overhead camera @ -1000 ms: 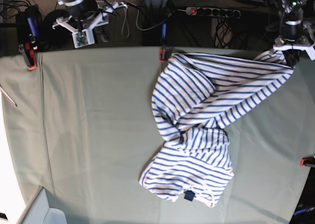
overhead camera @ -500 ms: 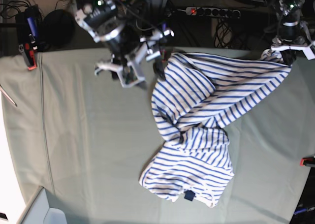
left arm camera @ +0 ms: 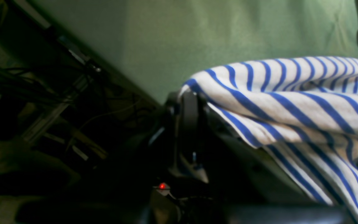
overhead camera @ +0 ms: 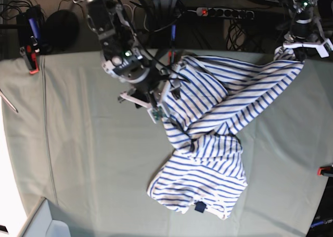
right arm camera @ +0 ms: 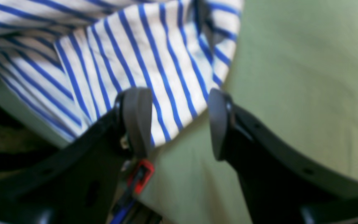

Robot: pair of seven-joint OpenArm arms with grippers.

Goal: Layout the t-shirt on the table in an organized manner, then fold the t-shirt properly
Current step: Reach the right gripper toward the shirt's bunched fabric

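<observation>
— Where is the white, blue-striped fabric t-shirt (overhead camera: 218,127)?

— Bunched on the grey-green cloth-covered table (overhead camera: 78,159), its far corner pinched by the closed left end effector (overhead camera: 303,52).

— And the right end effector (right arm camera: 179,124)?

— Spread wide, straddling the shirt's near edge, nearest that hem.

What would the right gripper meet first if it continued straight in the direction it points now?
Most likely the t-shirt: the right gripper is open, and the striped edge lies directly ahead between its fingers. Depth is unclear, so it might touch the table.
</observation>
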